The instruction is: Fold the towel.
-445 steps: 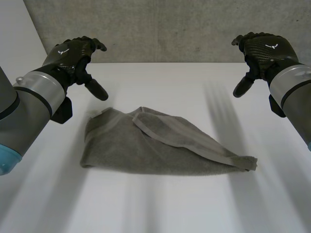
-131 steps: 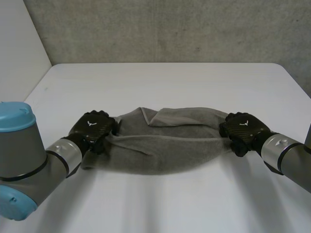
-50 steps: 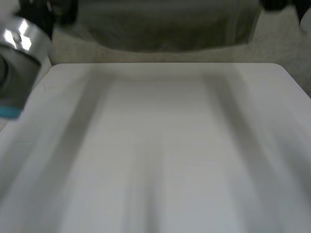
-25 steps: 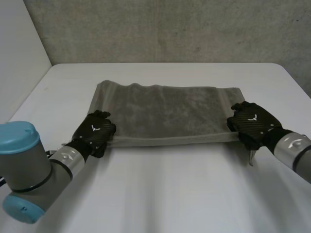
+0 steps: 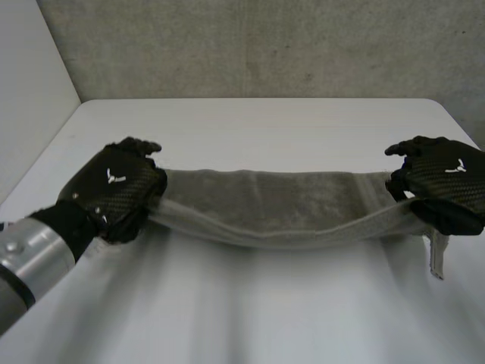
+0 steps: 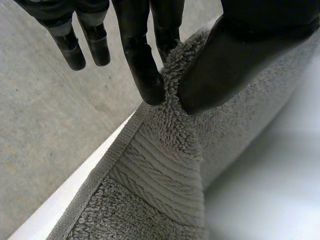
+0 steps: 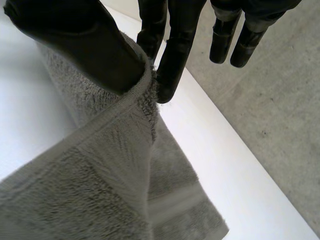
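At about 9 o'clock on the table (image 5: 265, 121), the left hand (image 5: 114, 189) is closed on the near left corner of the towel (image 5: 280, 199). In the left wrist view the corner is pinched between the thumb and one straight finger, while the remaining fingers (image 6: 75, 45) are spread clear of the cloth.

The towel is stretched across the middle of the table between the two hands. Its far part lies flat towards 12 o'clock. Its near edge is raised off the table and sags a little at the centre. The edge is probably held by both corners so that it stays level and can be carried towards 12 o'clock in one straight line. That way the first fold would land square on the far edge.

At about 3 o'clock the right hand (image 5: 443, 186) is closed on the other near corner. In the right wrist view the hem is nipped between the thumb and one finger, and the rest of the fingers are held apart from the cloth. A loose end of the towel hangs at 6 o'clock of this hand.

The fold itself is judged not yet made.
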Tool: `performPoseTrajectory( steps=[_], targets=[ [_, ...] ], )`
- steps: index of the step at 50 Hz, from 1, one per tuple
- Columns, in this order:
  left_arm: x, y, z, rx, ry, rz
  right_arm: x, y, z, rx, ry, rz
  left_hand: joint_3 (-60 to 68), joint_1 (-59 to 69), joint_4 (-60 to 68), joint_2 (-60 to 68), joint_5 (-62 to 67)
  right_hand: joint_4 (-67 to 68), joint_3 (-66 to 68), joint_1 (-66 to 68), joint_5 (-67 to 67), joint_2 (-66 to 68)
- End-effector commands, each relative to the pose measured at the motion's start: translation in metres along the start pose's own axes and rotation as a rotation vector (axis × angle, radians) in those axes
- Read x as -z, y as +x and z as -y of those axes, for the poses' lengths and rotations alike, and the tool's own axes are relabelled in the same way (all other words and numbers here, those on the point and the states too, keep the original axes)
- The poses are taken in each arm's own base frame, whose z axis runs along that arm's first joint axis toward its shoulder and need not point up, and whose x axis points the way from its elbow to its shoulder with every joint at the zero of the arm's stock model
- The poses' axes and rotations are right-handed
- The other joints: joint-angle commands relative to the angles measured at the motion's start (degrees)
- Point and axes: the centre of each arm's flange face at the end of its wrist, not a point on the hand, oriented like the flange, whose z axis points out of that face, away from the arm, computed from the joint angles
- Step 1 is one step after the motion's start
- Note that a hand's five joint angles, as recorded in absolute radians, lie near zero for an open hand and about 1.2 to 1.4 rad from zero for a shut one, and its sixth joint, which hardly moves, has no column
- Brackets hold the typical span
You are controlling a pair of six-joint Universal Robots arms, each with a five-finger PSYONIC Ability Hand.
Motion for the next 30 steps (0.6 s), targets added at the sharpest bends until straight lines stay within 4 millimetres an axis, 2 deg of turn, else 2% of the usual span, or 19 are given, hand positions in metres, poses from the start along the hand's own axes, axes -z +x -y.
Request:
performPoseTrajectory(
  steps=[1, 2, 3, 4, 6, 7, 8, 9, 11, 12, 14, 17, 22, 30],
  targets=[
    [-0.052, -0.017, -0.028, 0.041, -0.08, -0.035, -0.058, 0.008, -0.025, 0.017, -0.046, 0.099, -2.5, 7.5, -3.0, 3.3, 4.8, -0.4, -0.4, 5.0, 2.9, 4.4],
    [-0.067, -0.02, -0.037, 0.051, -0.1, -0.048, -0.074, 0.007, -0.029, 0.045, -0.095, 0.098, -2.5, 7.5, -3.0, 3.3, 4.8, -0.4, -0.4, 5.0, 2.9, 4.4],
    [-0.082, -0.023, -0.044, 0.057, -0.116, -0.055, -0.074, 0.007, -0.029, 0.046, -0.096, 0.098, -2.5, 7.5, -3.0, 3.3, 4.8, -0.4, -0.4, 5.0, 2.9, 4.4],
    [-0.082, -0.023, -0.044, 0.058, -0.117, -0.055, -0.074, 0.007, -0.029, 0.046, -0.096, 0.098, -2.5, 7.5, -3.0, 3.3, 4.8, -0.4, -0.4, 5.0, 2.9, 4.4],
    [-0.109, -0.03, -0.06, 0.06, -0.146, -0.037, -0.106, 0.012, -0.043, 0.093, -0.188, 0.067, -2.5, 7.5, -3.0, 3.3, 4.8, -0.4, -0.4, 5.0, 2.9, 4.4],
    [-0.109, -0.03, -0.06, 0.06, -0.146, -0.037, -0.106, 0.012, -0.044, 0.093, -0.188, 0.066, -2.5, 7.5, -3.0, 3.3, 4.8, -0.4, -0.4, 5.0, 2.9, 4.4],
    [-0.12, -0.035, -0.067, 0.058, -0.161, -0.016, -0.116, 0.018, -0.05, 0.094, -0.204, 0.053, -2.5, 7.5, -3.0, 3.3, 4.8, -0.4, -0.4, 5.0, 2.9, 4.4],
    [-0.12, -0.035, -0.067, 0.058, -0.162, -0.015, -0.124, 0.022, -0.053, 0.098, -0.2, 0.048, -2.5, 7.5, -3.0, 3.3, 4.8, -0.4, -0.4, 5.0, 2.9, 4.4],
    [-0.139, -0.043, -0.076, 0.044, -0.173, 0.027, -0.128, 0.028, -0.053, 0.103, -0.193, 0.034, -2.5, 7.5, -3.0, 3.3, 4.8, -0.4, -0.4, 5.0, 2.9, 4.4],
    [-0.139, -0.043, -0.076, 0.044, -0.173, 0.027, -0.128, 0.028, -0.053, 0.103, -0.193, 0.034, -2.5, 7.5, -3.0, 3.3, 4.8, -0.4, -0.4, 5.0, 2.9, 4.4],
    [-0.153, -0.049, -0.079, 0.005, -0.161, 0.048, -0.136, 0.037, -0.056, 0.081, -0.179, -0.007, -2.5, 7.5, -3.0, 3.3, 4.8, -0.4, -0.4, 5.0, 2.9, 4.4],
    [-0.16, -0.049, -0.083, -0.019, -0.158, 0.045, -0.146, 0.043, -0.064, 0.054, -0.16, -0.056, -2.5, 7.5, -3.0, 3.3, 4.8, -0.4, -0.4, 5.0, 2.9, 4.4],
    [-0.183, -0.043, -0.095, -0.111, -0.148, 0.027, -0.156, 0.052, -0.07, 0.077, -0.145, -0.149, -2.5, 7.5, -3.0, 3.3, 4.8, -0.4, -0.4, 5.0, 2.9, 4.4],
    [-0.199, -0.036, -0.102, -0.146, -0.108, 0.024, -0.182, 0.051, -0.085, 0.122, -0.123, -0.193, -2.5, 7.5, -3.0, 3.3, 4.8, -0.4, -0.4, 5.0, 2.9, 4.4]
  ],
)
